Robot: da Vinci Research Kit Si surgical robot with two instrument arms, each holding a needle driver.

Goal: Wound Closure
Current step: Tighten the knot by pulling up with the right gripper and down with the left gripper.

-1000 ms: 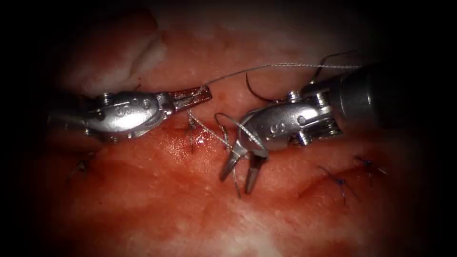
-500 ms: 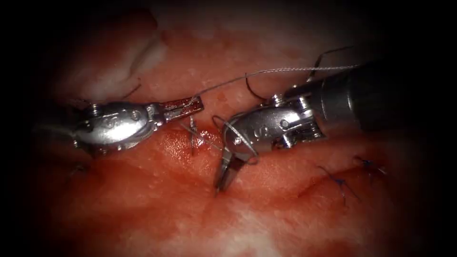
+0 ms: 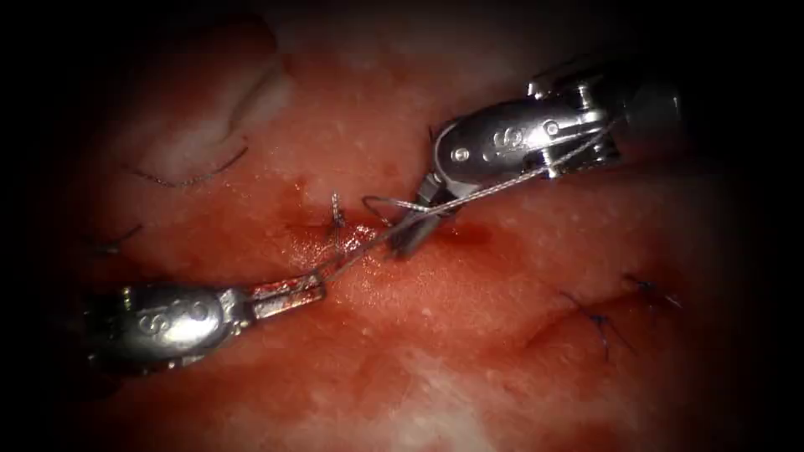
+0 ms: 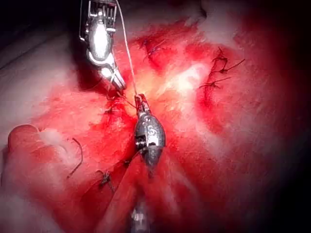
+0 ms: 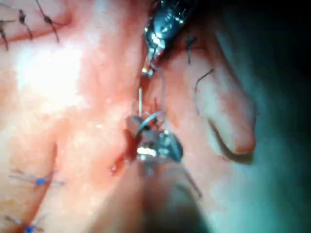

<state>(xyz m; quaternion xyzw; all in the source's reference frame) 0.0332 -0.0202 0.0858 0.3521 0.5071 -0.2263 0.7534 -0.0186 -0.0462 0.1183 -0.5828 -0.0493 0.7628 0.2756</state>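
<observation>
Both tools are pinching thread (image 3: 469, 194) right now: left tool (image 3: 314, 285) clamped on the long strand, right tool (image 3: 412, 237) squeezed on the short end by the knot. Needle (image 3: 188, 176) is by the right tool, mostly hidden behind it. Thread looks thin and slippery; I'd grab it near the knot.

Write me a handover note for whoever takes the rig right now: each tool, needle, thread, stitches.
Left pincer: shut on the thread, low and left of the cut; over the last second it moved down from above the cut.
Right pincer: shut on the thread's short end at the cut, with a loop of thread around it; it closed and lifted back toward the right.
Needle: at the right pincer, mostly hidden behind it, not in the tissue.
Done: tied blue stitches stand on the right; one stitch sits at the cut.
Left: its knot still looks loose; thread ends uncut.
</observation>
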